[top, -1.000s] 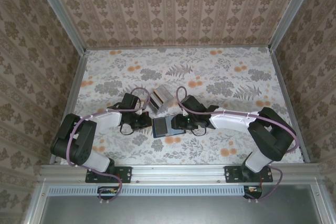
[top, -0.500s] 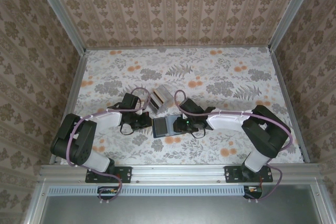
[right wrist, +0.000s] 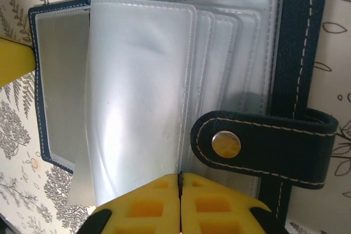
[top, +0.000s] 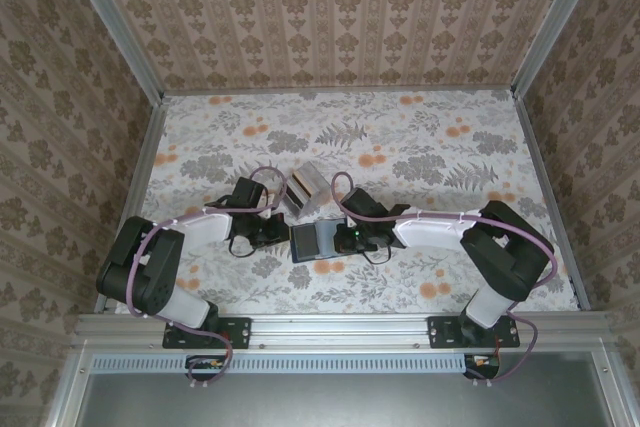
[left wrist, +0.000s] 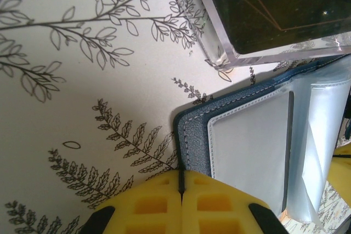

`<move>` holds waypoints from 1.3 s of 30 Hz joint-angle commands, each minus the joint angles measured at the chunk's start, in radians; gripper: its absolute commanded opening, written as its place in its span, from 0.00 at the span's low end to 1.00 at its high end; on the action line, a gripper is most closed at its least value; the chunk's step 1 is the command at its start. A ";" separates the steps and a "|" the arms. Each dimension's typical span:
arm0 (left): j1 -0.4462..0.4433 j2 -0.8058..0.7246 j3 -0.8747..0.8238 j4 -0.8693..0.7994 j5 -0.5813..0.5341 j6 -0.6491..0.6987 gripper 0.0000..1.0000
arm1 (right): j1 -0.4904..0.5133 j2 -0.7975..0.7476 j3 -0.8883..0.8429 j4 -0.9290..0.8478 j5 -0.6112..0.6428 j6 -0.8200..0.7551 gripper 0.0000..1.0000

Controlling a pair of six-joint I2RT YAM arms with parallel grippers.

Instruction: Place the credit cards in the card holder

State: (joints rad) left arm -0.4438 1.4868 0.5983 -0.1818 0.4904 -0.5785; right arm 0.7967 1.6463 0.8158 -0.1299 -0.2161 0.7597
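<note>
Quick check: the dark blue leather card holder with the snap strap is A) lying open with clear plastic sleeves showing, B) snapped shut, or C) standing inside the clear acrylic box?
A: the dark blue card holder lies open, clear plastic sleeves fanned, snap strap unfastened.

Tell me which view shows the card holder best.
Right wrist view: the card holder lies open, sleeves and snap strap clear. Left wrist view shows one corner; top view, a small dark rectangle.

Soft, even light leaves only small faint shadows on the flowery white table [top: 430, 147], while up close the see-through plastic pockets [right wrist: 137, 80] shine milky white and the clear plastic box edge [left wrist: 219, 47] glints at 1 o'clock.
</note>
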 commanded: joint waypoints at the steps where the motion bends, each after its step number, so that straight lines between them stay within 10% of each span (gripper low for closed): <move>1: -0.006 0.012 0.015 -0.040 0.000 0.023 0.05 | 0.006 -0.034 -0.006 0.021 -0.013 -0.009 0.05; 22: -0.038 -0.028 0.024 -0.064 -0.004 0.018 0.06 | 0.006 -0.037 -0.027 0.148 -0.097 -0.003 0.26; 39: -0.037 -0.201 0.099 -0.271 -0.028 0.056 0.22 | 0.005 -0.092 -0.104 0.289 -0.129 0.009 0.12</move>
State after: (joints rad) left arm -0.4774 1.3121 0.6640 -0.3752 0.4778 -0.5499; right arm 0.7967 1.5753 0.7330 0.1196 -0.3298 0.7628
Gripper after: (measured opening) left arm 0.216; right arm 0.127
